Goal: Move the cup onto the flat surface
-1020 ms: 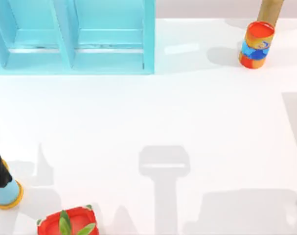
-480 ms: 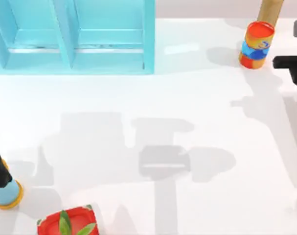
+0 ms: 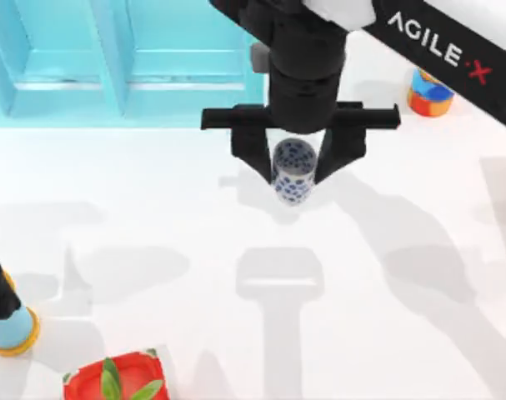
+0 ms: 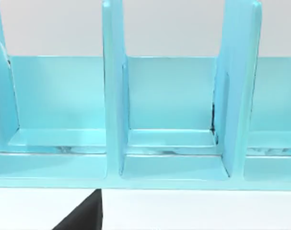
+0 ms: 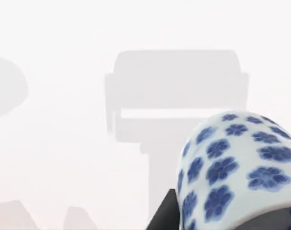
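The cup point(image 3: 293, 171), small and white with blue flower dots, hangs above the middle of the white tabletop point(image 3: 152, 192). My right gripper point(image 3: 294, 162) is shut on it, a black finger on each side of its wall. The right arm reaches in from the upper right. In the right wrist view the cup point(image 5: 236, 167) looms close, with the pale table far beneath it. A black part of my left gripper point(image 4: 83, 218) shows in the left wrist view, which faces the blue shelf point(image 4: 169, 124).
A light blue shelf unit point(image 3: 136, 67) stands at the back left. A red-orange can point(image 3: 428, 93) with a blue label is at the back right, partly behind the arm. At the front left are a blue and orange object point(image 3: 11, 329) and a red box point(image 3: 115, 379).
My right arm has swept in from the right edge to the table's middle, carrying the cup. One second ago neither the arm nor the cup was in the top view.
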`<state>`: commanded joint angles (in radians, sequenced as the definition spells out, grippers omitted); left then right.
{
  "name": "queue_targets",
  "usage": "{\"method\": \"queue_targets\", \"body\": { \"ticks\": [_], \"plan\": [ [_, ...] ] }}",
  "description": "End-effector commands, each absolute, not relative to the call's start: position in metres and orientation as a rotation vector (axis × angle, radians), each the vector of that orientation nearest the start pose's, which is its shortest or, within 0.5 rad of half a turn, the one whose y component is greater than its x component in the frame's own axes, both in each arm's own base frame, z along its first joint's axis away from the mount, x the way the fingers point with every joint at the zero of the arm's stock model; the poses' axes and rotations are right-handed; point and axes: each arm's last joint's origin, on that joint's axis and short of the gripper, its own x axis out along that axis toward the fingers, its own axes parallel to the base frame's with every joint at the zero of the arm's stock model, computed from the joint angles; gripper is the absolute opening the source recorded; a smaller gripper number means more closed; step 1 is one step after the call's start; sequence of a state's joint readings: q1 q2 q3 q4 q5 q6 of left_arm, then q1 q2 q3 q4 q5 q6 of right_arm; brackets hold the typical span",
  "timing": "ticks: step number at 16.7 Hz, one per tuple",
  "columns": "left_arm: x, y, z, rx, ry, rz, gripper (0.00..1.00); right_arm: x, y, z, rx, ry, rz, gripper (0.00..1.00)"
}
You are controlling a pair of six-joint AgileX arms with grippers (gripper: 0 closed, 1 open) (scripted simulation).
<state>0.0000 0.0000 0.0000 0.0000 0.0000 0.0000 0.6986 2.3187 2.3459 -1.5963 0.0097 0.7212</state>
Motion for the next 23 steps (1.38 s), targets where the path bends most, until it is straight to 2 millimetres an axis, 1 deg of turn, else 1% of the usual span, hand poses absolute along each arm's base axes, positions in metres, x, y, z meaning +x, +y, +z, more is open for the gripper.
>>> {"method": "queue_targets", "body": {
  "ticks": [1, 2, 3, 4, 11, 12, 14, 16, 18, 20, 23],
  "plan": [
    [0.106, -0.001, 0.16, 0.0, 0.0, 0.0, 1.0, 0.333, 0.309, 0.257, 0.006, 1.569, -0.01, 0.0],
    [0.106, -0.001, 0.16, 0.0, 0.0, 0.0, 1.0, 0.328, 0.32, 0.253, 0.006, 1.572, -0.011, 0.0],
    [0.106, -0.001, 0.16, 0.0, 0.0, 0.0, 1.0, 0.325, 0.326, 0.25, 0.004, 1.575, -0.011, 0.0],
    [0.106, -0.001, 0.16, 0.0, 0.0, 0.0, 1.0, 0.324, 0.328, 0.25, 0.004, 1.576, -0.012, 0.0],
    [0.106, -0.001, 0.16, 0.0, 0.0, 0.0, 1.0, 0.327, 0.326, 0.246, 0.025, 1.571, -0.009, 0.0],
    [0.106, -0.001, 0.16, 0.0, 0.0, 0.0, 1.0, 0.328, 0.325, 0.241, 0.036, 1.568, -0.008, 0.0],
    [0.106, -0.001, 0.16, 0.0, 0.0, 0.0, 1.0, 0.33, 0.325, 0.223, 0.038, 1.571, -0.009, 0.0],
    [0.106, -0.001, 0.16, 0.0, 0.0, 0.0, 1.0, 0.326, 0.327, 0.204, 0.015, 1.576, -0.006, 0.0],
    [0.106, -0.001, 0.16, 0.0, 0.0, 0.0, 1.0, 0.324, 0.329, 0.19, 0.003, 1.574, -0.005, 0.0],
    [0.106, -0.001, 0.16, 0.0, 0.0, 0.0, 1.0, 0.325, 0.328, 0.185, 0.004, 1.576, -0.012, 0.0],
    [0.106, -0.001, 0.16, 0.0, 0.0, 0.0, 1.0, 0.325, 0.328, 0.185, 0.004, 1.576, -0.012, 0.0]
  ]
}}
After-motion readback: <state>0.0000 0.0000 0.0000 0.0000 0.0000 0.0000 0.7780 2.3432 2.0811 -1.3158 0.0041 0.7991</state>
